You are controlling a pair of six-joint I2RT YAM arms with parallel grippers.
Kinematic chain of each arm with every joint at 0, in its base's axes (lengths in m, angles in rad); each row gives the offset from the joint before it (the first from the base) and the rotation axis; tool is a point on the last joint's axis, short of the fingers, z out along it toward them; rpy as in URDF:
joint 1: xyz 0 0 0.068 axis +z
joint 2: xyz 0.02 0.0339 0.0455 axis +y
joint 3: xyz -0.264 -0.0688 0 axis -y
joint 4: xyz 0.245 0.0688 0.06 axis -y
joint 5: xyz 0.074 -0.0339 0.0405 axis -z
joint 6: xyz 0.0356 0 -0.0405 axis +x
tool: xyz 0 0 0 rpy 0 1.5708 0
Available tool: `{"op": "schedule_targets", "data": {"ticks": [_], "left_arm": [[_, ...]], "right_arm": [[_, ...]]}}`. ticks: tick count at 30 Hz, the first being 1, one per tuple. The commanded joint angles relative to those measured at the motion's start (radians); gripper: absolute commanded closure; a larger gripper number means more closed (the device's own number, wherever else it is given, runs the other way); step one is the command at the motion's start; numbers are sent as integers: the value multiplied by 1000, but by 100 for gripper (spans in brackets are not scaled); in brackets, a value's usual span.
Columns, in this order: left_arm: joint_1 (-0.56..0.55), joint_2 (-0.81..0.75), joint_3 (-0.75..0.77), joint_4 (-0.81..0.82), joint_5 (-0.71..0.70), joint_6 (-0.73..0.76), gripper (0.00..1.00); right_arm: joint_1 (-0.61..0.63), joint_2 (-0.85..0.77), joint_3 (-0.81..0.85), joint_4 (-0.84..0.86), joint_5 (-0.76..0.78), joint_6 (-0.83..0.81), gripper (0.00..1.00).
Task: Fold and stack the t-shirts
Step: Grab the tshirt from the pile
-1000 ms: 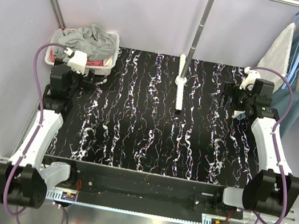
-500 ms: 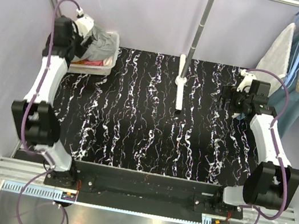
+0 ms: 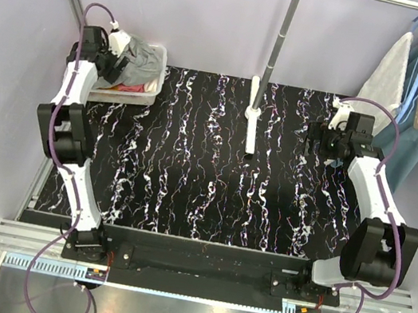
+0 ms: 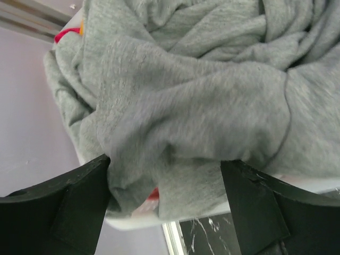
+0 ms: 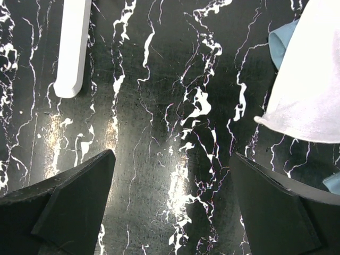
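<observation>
Grey heather cotton fills the left wrist camera's view: a crumpled short-sleeved grey t-shirt (image 4: 202,95) heaped on top of a white plastic laundry basket (image 3: 140,97) at the far left corner of the black, white-veined marble-patterned table (image 3: 205,180). A dusty pink-red shirt (image 3: 128,87) shows beneath it. The left gripper (image 4: 164,162) is at the basket with its black jaws spread wide, one on either side of a hanging bulge of grey fabric, the cloth brushing the left fingertip but not visibly pinched.

Across the table, the right gripper (image 5: 172,155) hovers above bare tabletop at the far right, jaws fully apart and holding nothing, near a hanging off-white cloth (image 5: 313,79) and the white foot of an upright stand (image 5: 71,48).

The task appears to be at its very start, with the first shirt being picked from the basket and nothing folded or stacked. The next move likely calls for the left jaws to close firmly on the grey fold, then lift it clear without dragging out the shirts underneath.
</observation>
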Motion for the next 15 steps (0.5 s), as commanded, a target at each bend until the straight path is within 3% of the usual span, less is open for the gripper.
{"op": "schedule_targets", "data": {"ticks": [1, 4, 6, 7, 8, 9, 11, 15], "left_arm": [[14, 47, 113, 59, 40, -1, 16], [14, 102, 144, 79, 21, 0, 22], [14, 107, 141, 105, 14, -10, 36], [14, 104, 138, 107, 18, -22, 47], [14, 99, 135, 107, 29, -30, 81], [14, 89, 126, 122, 31, -40, 91], [11, 40, 87, 127, 49, -68, 96], [-6, -104, 3, 118, 89, -102, 97]], "right_arm": [[2, 13, 8, -1, -2, -24, 0], [2, 25, 6, -6, 0, -27, 0], [2, 32, 6, -4, 3, -29, 0], [2, 41, 8, -6, 6, -30, 0], [2, 45, 8, -6, 8, -30, 0], [2, 52, 9, -7, 9, -30, 0], [2, 65, 9, -10, 3, -30, 0], [2, 84, 15, -21, -21, -27, 0]]}}
